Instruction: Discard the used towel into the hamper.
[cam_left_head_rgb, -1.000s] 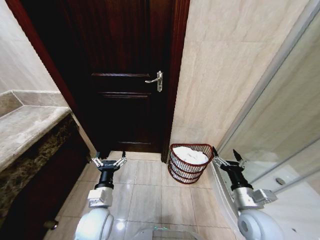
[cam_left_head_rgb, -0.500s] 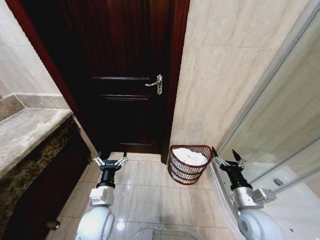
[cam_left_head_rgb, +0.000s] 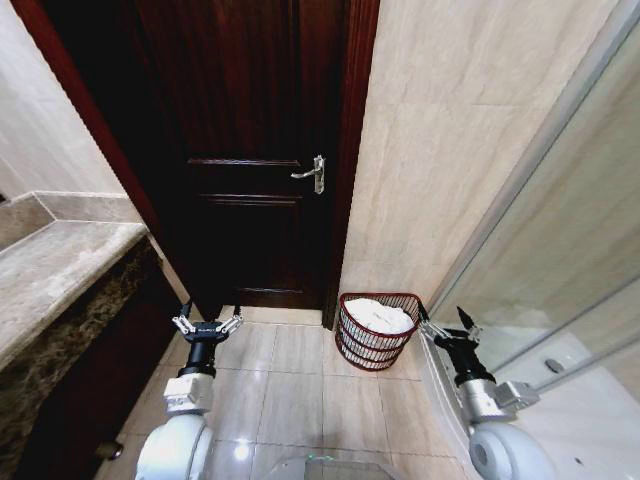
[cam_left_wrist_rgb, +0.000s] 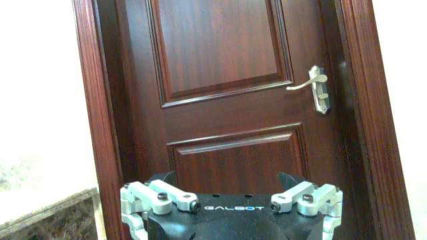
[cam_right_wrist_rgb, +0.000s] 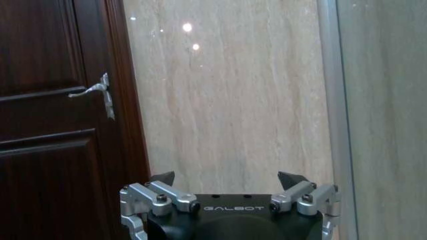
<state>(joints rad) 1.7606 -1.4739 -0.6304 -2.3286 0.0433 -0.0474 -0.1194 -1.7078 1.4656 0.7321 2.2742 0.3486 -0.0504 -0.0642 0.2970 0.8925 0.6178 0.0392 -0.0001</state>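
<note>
A tiled bathroom corner: the hamper (cam_left_head_rgb: 377, 330), a round reddish-brown wire basket, stands on the floor (cam_left_head_rgb: 290, 390) against the beige wall (cam_left_head_rgb: 440, 170), just beside the right pincer (cam_left_head_rgb: 443, 326) and between the two pincers, nearer the right one. A white towel (cam_left_head_rgb: 380, 316) lies bunched inside it, filling the basket to its rim; how deep the cloth goes is hidden behind the wire rings.

The left pincer (cam_left_head_rgb: 206, 324) is held level, well above the floor tiles, in front of the dark wooden door (cam_left_head_rgb: 250, 150), its fingers spread wide with nothing between them. The right pincer is likewise spread wide and empty, held beside a glass shower partition (cam_left_head_rgb: 560, 250). Both arms are cut off at the lower edge of the head view, showing their pincers and wrists above white rounded casings.

In the left wrist view, the left pincer's fingers (cam_left_wrist_rgb: 159, 196) frame the door's lower panels, with a silver lever handle (cam_left_wrist_rgb: 315, 85) beyond. The right wrist view looks past that arm's fingers (cam_right_wrist_rgb: 160, 196) to the marbled wall and the door's edge. Left of the left pincer, a stone desk (cam_left_head_rgb: 60, 270) runs out of view, its far end unseen.
</note>
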